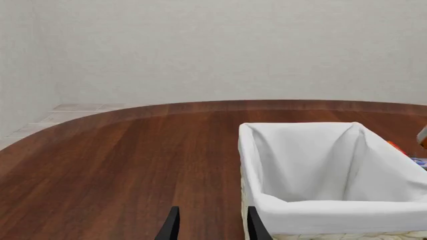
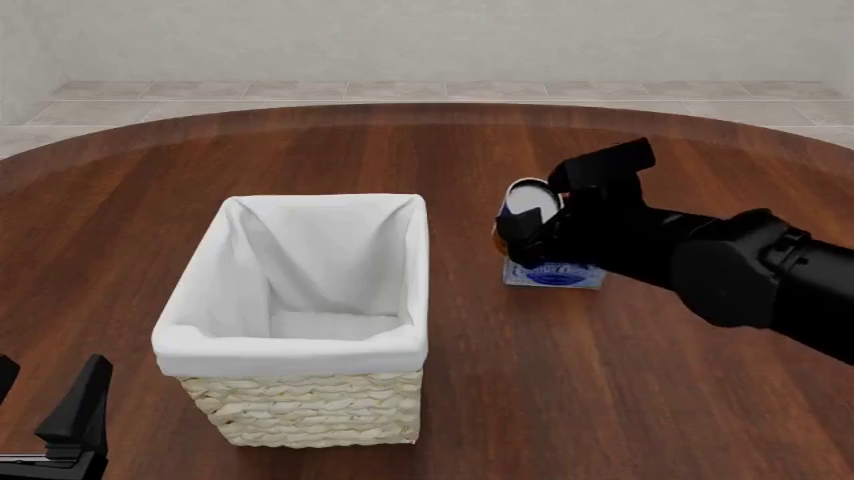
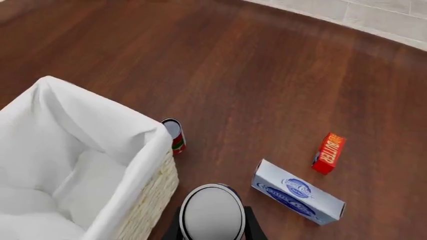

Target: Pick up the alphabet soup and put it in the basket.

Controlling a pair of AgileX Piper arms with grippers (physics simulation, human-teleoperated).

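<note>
- Fingers of the right gripper (image 3: 212,231) flank the alphabet soup (image 3: 212,214), apparently closed on its sides; the can hangs above the table, beside the basket (image 3: 143,187).
- Tin looks rigid, smooth, moderately heavy; gripping mid-wall across the round body suits it, though it could slip.
- Left gripper (image 1: 211,225) hangs slightly parted, holding nothing, near the desk's near-left edge.
- Cream cheese box (image 3: 298,198), butter box (image 3: 328,152) and a red can (image 3: 174,135) lie on the desk.
</note>
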